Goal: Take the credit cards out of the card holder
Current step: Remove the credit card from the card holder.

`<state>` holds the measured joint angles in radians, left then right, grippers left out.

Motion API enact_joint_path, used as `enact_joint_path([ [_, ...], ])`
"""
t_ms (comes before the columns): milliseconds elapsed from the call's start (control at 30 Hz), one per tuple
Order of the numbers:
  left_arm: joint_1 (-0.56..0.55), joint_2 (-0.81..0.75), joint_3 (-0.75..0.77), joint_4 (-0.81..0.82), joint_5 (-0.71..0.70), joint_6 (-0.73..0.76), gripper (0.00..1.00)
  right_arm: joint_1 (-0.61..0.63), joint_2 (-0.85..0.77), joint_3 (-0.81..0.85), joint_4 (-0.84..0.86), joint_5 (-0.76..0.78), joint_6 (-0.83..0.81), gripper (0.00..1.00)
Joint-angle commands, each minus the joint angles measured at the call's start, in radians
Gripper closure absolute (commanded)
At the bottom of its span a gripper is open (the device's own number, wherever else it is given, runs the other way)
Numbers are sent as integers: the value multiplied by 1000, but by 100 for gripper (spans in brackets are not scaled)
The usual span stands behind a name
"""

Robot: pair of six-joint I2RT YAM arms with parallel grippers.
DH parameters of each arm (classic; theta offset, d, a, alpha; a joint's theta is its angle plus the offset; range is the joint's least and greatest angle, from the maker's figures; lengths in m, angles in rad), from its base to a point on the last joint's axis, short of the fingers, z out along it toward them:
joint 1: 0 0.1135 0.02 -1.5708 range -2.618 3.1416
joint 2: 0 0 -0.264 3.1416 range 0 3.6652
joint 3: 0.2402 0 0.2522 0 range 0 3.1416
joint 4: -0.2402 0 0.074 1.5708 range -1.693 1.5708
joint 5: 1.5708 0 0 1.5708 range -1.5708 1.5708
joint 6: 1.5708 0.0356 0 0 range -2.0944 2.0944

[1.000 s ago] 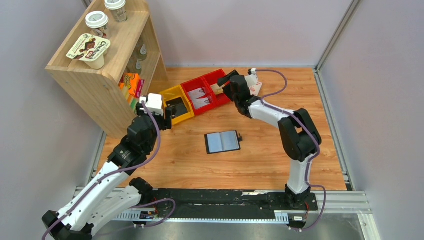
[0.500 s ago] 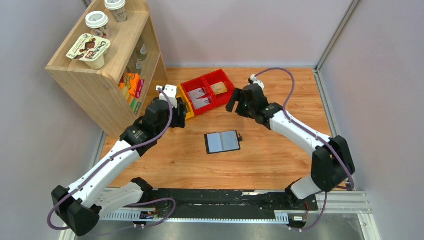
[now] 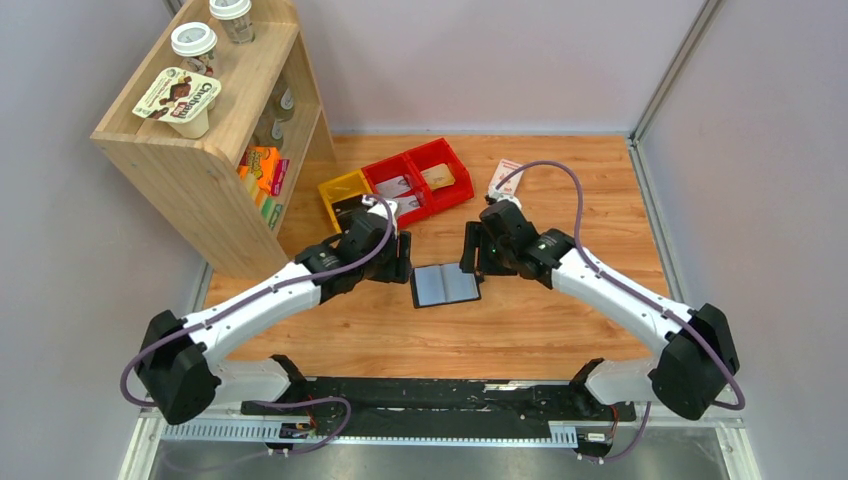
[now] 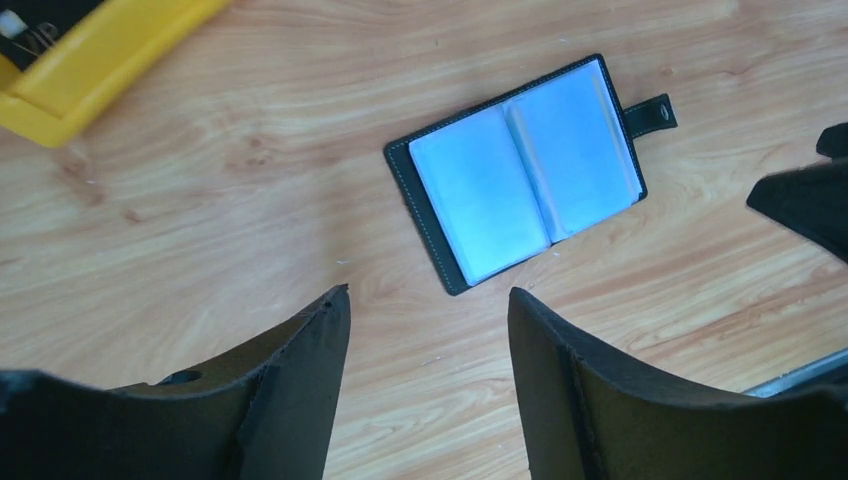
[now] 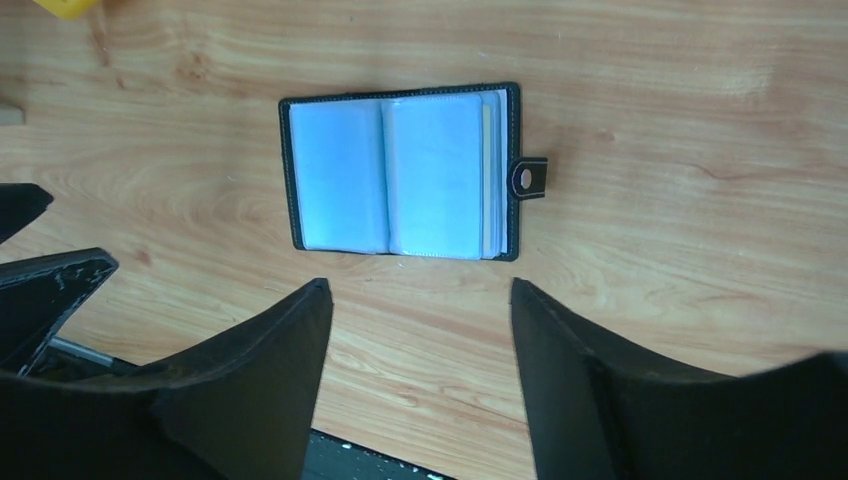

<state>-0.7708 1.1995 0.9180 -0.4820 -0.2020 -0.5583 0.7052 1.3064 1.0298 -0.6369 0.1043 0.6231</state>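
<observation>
The black card holder (image 3: 445,285) lies open and flat on the wooden table, its bluish-grey pockets facing up and its small tab to the right. My left gripper (image 3: 400,258) hangs just left of it, and my right gripper (image 3: 472,250) just above its right edge. In the left wrist view the card holder (image 4: 520,170) sits beyond my left gripper (image 4: 428,295), which is open and empty. In the right wrist view the card holder (image 5: 400,175) lies ahead of my right gripper (image 5: 418,285), also open and empty. A tan credit card (image 3: 440,178) rests in the right red bin.
A yellow bin (image 3: 345,190) and two red bins (image 3: 395,165) stand in a row at the back, silvery packets (image 3: 400,190) in the left red one. A white-and-red box (image 3: 505,175) lies to their right. A wooden shelf (image 3: 215,120) stands at the back left.
Both arms swung from the bins towards the middle. The right gripper left the red bin and the left one left the yellow bin; both now flank the card holder.
</observation>
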Motion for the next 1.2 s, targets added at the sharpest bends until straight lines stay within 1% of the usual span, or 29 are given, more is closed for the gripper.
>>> enact_joint_path([
  [0, -13, 63, -5, 95, 44, -69, 35, 49, 39, -13, 23, 47, -20, 36],
  [133, -18, 141, 15, 146, 61, -72, 41, 59, 99, -50, 98, 60, -7, 47],
  [300, -24, 242, 22, 226, 99, -84, 46, 69, 195, -70, 154, 49, 17, 51],
  [500, -25, 342, 41, 272, 104, -80, 49, 77, 269, -65, 180, 40, 17, 51],
  [733, -27, 428, -1, 321, 119, -118, 52, 77, 320, -54, 181, 37, 23, 50],
  [933, -35, 457, -19, 277, 95, -167, 54, 77, 346, -43, 175, 28, 21, 48],
  [1167, -48, 454, -53, 266, 93, -212, 57, 77, 340, -48, 213, -31, -5, 51],
])
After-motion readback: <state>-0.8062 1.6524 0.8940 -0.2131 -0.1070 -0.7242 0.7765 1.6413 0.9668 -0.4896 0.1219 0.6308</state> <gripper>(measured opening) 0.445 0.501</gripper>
